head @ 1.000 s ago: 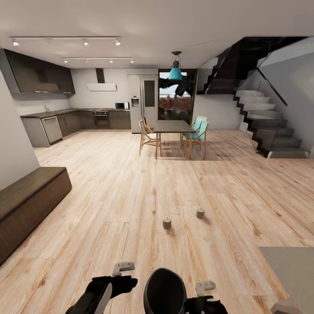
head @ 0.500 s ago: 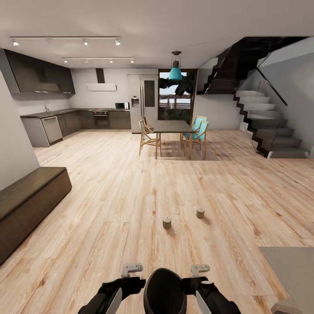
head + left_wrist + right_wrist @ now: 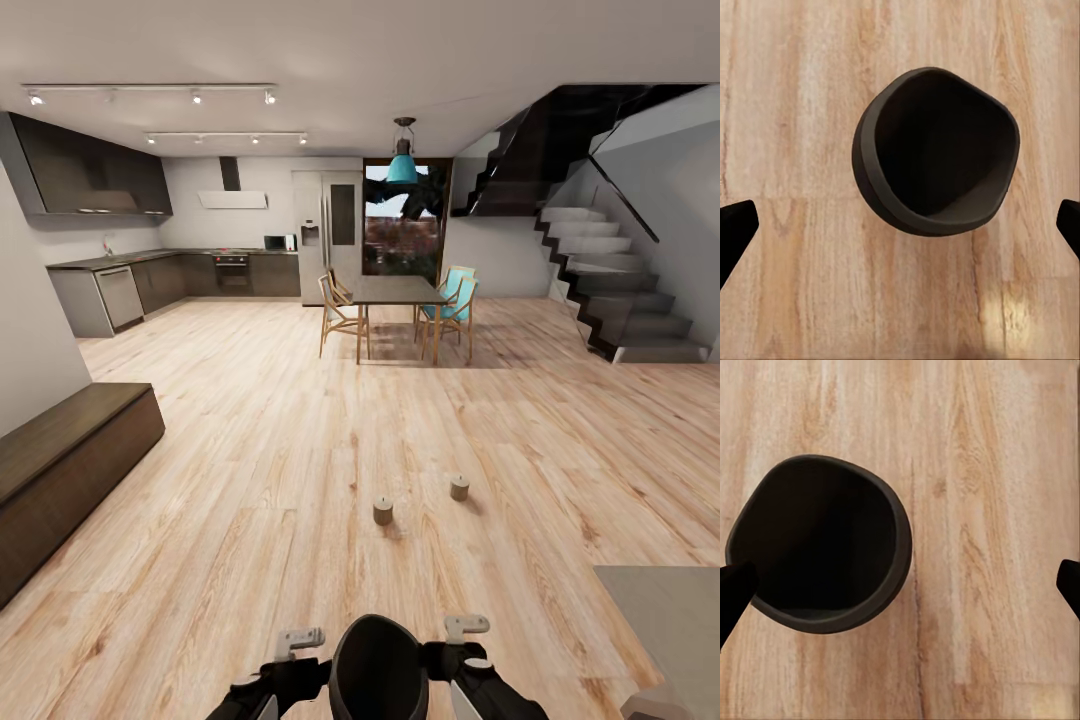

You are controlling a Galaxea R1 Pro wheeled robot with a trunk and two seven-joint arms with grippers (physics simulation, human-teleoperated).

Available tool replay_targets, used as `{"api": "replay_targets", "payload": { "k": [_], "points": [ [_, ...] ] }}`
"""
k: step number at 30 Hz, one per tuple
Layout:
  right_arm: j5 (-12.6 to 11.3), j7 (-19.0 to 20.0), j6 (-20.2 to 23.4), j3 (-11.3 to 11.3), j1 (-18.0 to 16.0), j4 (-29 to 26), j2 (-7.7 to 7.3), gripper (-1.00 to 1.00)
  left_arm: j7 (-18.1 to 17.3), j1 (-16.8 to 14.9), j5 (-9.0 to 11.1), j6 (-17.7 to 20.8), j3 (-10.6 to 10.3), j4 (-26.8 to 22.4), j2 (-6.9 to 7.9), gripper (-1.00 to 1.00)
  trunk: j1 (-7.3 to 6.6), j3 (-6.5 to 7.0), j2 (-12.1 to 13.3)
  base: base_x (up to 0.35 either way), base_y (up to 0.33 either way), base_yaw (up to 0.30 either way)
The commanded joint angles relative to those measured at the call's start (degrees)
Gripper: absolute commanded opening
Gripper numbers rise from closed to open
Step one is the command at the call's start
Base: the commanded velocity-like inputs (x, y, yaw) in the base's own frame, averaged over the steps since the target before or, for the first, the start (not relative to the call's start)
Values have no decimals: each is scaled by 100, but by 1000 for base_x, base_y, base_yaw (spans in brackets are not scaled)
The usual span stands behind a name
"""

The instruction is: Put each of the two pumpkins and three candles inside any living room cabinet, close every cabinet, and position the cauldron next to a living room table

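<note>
The black cauldron [image 3: 378, 668] sits on the wood floor [image 3: 300, 470] right in front of the robot, low in the head view. The left tool [image 3: 300, 640] is just beside it on one side and the right tool [image 3: 466, 629] is just beside it on the other side. In the left wrist view the cauldron [image 3: 936, 150] lies between the two dark finger tips, which are spread wide and do not touch it, so the left tool is open. In the right wrist view the cauldron [image 3: 821, 542] is off to one side, close to one finger tip, and the other tip is far across, so the right tool is open too.

Two small candles stand on the floor a bit farther out: one [image 3: 383, 511] nearer, one [image 3: 459, 488] to its right. They are apart from each other.

The long dark cabinet [image 3: 60, 470] runs along the left wall, and its fronts look shut. A corner of the grey worktop [image 3: 665, 610] shows at the lower right
</note>
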Motion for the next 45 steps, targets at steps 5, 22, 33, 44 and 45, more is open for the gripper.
{"api": "replay_targets", "payload": {
  "k": [5, 22, 33, 44, 45],
  "points": [
    [-39, -43, -7, 49, -2, -13, -9, 100, -6, 9, 91, -575, -1, -7, 21, 100, 0, -6, -3, 0, 0, 0],
    [-39, -14, -78, 56, -3, -58, -17, 100, -9, 11, 253, -743, 9, -7, 39, 100, 197, -168, -364, 0, 0, 0],
    [-32, 0, -180, 100, -4, -93, -26, 100, -9, 11, 250, -768, 9, 184, 36, 100, 439, -365, -805, 0, 0, 0],
    [-39, 9, -216, 101, -3, -91, -28, 100, -15, 11, 249, -778, 9, 204, 36, 100, 681, -562, -1246, 0, 0, 0],
    [-39, 9, -239, 101, -3, -89, -28, 100, -15, 11, 249, -778, 9, 204, 36, 100, 703, -580, -1287, 0, 0, 0]
  ]
}}
